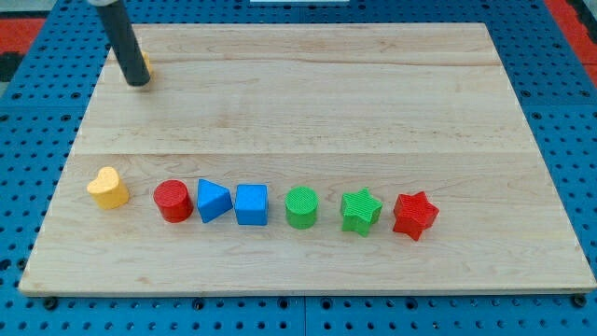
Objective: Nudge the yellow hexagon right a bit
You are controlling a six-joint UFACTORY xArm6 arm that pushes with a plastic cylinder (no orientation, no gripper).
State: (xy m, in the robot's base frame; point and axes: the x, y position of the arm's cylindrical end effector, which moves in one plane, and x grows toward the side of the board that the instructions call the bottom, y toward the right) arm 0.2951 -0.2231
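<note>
Row nearest us: yellow heart point(108, 188), red cylinder point(173, 201), blue triangle point(214, 201), blue cube point(251, 204), green cylinder point(301, 206), green star point(360, 211), red star point(414, 216) line the wooden surface point(308, 103).
Yellow hexagon point(145, 65): far left corner, mostly hidden behind the rod.
My tip point(138, 82): touching its left side.
Fingers: none, a bare rod.
Progress: contact looks made; the rightward nudge seems left to do.

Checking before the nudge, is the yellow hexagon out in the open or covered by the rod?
Mostly covered: only a yellow sliver of the yellow hexagon shows right of my tip, near the board's top-left corner.
</note>
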